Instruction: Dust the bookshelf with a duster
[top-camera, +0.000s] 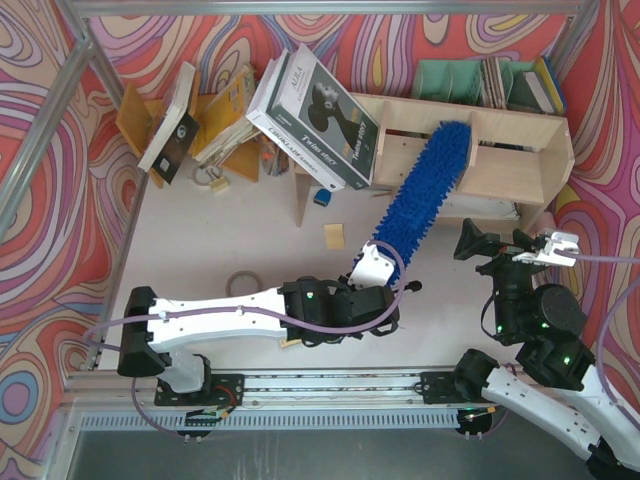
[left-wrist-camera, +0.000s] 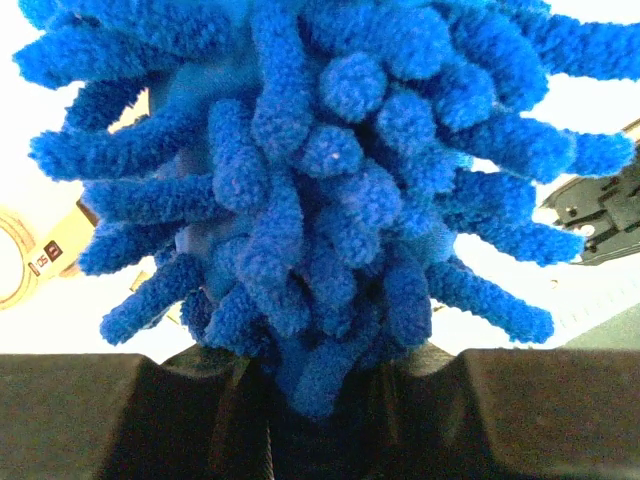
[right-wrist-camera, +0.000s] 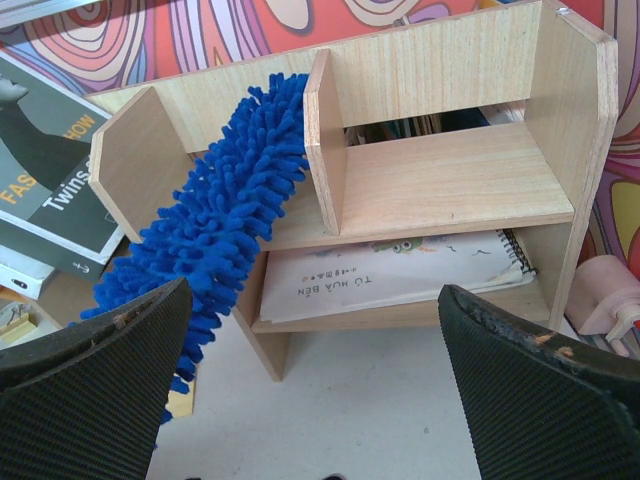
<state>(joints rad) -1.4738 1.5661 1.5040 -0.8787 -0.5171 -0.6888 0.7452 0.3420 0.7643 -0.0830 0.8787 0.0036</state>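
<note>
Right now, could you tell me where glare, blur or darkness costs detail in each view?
Top external: evenly lit, sharp, no glare on the duster or bookshelf. Left wrist: background blown out white, close fibres soft, bottom band nearly black. Right wrist: bookshelf crisp; right gripper dark, soft.

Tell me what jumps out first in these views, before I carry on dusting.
The long bright blue fluffy duster, gripped by the left hand, slants up into the upper tier of the pale plywood bookshelf, left of a divider. A big black-and-white magazine leans at the shelf's left end, and the right hand hovers open facing the shelf.
</note>
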